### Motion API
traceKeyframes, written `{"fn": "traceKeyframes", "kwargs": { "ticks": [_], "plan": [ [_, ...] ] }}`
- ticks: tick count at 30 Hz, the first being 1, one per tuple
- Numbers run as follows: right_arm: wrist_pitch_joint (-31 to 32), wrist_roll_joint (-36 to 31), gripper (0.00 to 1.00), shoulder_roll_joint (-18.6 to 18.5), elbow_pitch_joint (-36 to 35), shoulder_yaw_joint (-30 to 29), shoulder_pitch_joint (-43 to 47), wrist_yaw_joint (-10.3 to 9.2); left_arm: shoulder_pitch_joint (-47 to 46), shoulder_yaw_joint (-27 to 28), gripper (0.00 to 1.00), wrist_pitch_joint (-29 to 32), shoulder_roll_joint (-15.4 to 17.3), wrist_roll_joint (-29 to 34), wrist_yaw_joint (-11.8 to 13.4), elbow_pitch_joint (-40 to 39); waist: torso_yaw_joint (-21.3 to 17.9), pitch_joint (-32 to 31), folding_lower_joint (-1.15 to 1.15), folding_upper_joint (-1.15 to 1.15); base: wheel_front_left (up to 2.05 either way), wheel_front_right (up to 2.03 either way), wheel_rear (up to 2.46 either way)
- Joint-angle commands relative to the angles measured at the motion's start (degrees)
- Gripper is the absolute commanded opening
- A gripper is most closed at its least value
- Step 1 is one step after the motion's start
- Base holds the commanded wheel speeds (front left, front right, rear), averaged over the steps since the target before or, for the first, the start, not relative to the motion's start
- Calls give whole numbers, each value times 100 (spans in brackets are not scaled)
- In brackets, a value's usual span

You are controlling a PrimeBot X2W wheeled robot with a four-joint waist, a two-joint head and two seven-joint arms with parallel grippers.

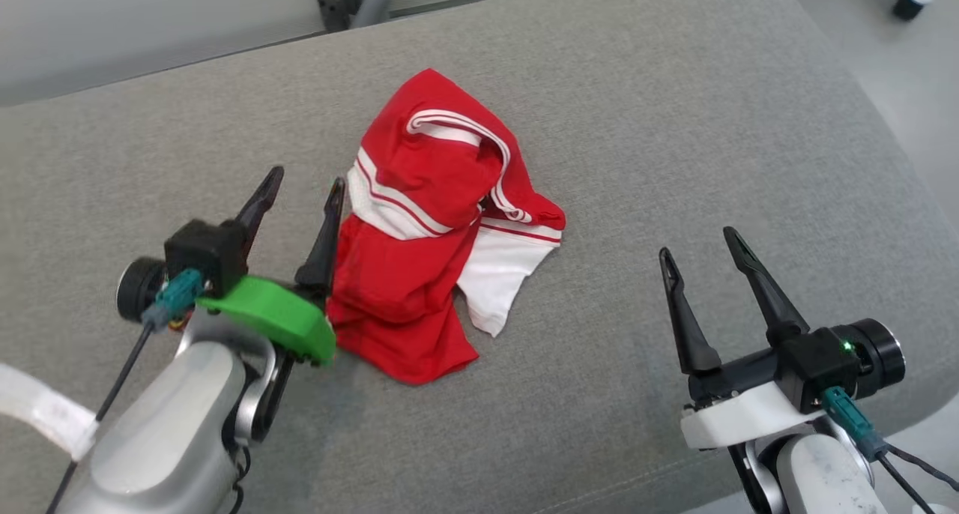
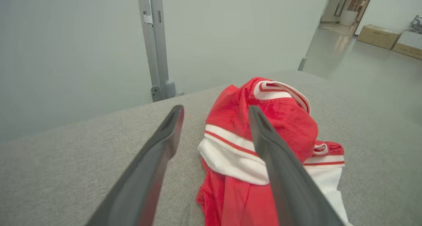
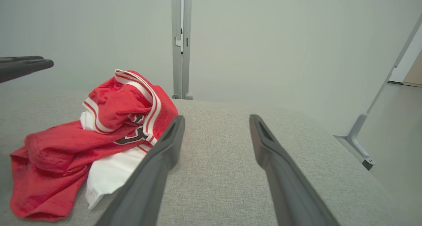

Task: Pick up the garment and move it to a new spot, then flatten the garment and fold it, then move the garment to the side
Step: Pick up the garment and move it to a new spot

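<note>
Crumpled mesh garment (image 1: 419, 289), grey woven cushion (image 1: 674, 124); left end effector (image 1: 308, 177), right end effector (image 1: 697, 243) apart.

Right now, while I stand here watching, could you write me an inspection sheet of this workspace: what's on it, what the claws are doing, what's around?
surface: grey fabric surface, smooth.
job's things: red and white garment, crumpled in a heap near the middle, not flattened or folded.
clutter: nothing seen.
claws: left claw open, holding nothing, one finger right beside the garment's edge; right claw open, empty, well apart from the garment.
cables: teal-plugged cable at each wrist, off the garment.
surroundings: grey post against a pale wall, cardboard boxes on the floor, a wheel beyond the surface.
</note>
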Motion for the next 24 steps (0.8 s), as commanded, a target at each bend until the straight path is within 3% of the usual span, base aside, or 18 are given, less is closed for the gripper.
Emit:
{"fn": "traceKeyframes", "kwargs": {
  "ticks": [1,5,8,12,19,24],
  "plan": [
    [-2,-92,100,-4,7,-36,100,-8,364,50,100,-37,114,92,149,-254,450,-343,0,0,0,0,0],
    [-2,-199,100,-5,4,-112,202,-8,1241,441,100,-73,376,151,525,-972,697,-500,0,0,0,0,0],
    [-2,-230,100,-23,5,-192,283,-8,1956,864,100,-74,433,341,649,-1387,852,-605,0,0,0,0,0],
    [-2,-241,100,-50,4,-259,378,-8,2654,1390,100,-75,275,605,585,-1683,968,-697,0,0,0,0,0],
    [-2,-251,100,-146,106,-418,555,-8,3867,2586,100,-70,-215,1329,-50,-1822,1118,-807,0,0,0,0,0],
    [-2,-231,100,-176,227,-497,610,-8,4205,3200,100,-71,-625,1779,-600,-1716,1172,-838,0,0,0,0,0]
  ]
}}
